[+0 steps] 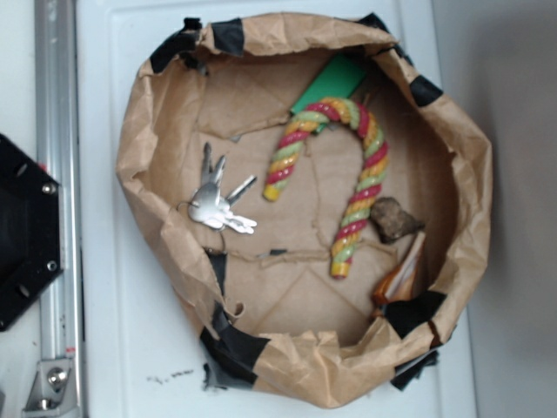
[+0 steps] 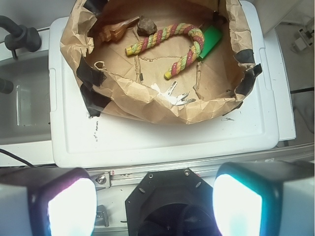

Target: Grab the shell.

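Shell: the shell (image 1: 402, 277) lies inside the paper basket (image 1: 148, 148), at the foot of the crumpled wall, half hidden by the black tape (image 1: 416, 312) at the rim in the exterior view. In the wrist view it shows at the far left of the basket (image 2: 114, 30).
Long axis: it lies slanted, its point toward the stone (image 1: 393, 218). The tip is very close to the stone; I cannot tell if they touch.
Neighbours: the striped rope cane (image 1: 364, 187) ends just beside the shell. The keys (image 1: 216, 207) and the green card (image 1: 332, 83) lie well apart from it.
Direction from pincer: the pincer (image 2: 152, 204) is outside the basket, above the edge of the white surface (image 2: 162, 140). The shell is ahead and to the left in the wrist view, on the far side of the basket floor.
Pincer state: its two pads are wide apart and hold nothing.
Arm pose: the arm seems high and pulled back, looking down at a slant over the black base (image 2: 165, 206). In the exterior view the pincer is not seen.
Next move, my judgement: it must travel forward over the near wall and descend with the jaws across the shell's long axis; the wall and stone leave little room.
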Motion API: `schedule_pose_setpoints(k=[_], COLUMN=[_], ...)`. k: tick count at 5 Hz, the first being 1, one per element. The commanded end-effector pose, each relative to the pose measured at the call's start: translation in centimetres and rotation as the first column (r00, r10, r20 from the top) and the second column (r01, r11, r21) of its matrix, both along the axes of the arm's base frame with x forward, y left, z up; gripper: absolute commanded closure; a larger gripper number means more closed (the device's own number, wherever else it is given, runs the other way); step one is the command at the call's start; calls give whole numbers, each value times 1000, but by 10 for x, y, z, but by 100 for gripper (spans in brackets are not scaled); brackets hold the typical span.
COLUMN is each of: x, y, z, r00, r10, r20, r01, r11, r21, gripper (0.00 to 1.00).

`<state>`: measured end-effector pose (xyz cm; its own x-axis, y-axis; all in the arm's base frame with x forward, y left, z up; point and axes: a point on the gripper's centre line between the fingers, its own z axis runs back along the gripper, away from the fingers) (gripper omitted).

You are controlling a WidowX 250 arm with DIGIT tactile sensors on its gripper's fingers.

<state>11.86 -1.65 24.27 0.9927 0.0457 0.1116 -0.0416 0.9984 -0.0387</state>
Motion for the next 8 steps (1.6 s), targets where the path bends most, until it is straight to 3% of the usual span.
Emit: schedule_pose_setpoints(k=[1, 2, 4, 5, 6, 8], x=[0, 45, 132, 166, 183, 198], y=[0, 11, 4, 3, -10, -42], z=[0, -23, -55, -97, -126, -157], r00=[1000, 986, 881, 888, 914, 946], r10=[0, 162, 326, 303, 232, 131], r20=[0, 35, 343, 347, 332, 297], r01=[0, -163, -314, -304, -241, -135], r11=[1000, 986, 945, 951, 971, 991], r21=[0, 22, -92, -53, -17, -7], gripper=[0, 0, 0, 0, 0, 0])
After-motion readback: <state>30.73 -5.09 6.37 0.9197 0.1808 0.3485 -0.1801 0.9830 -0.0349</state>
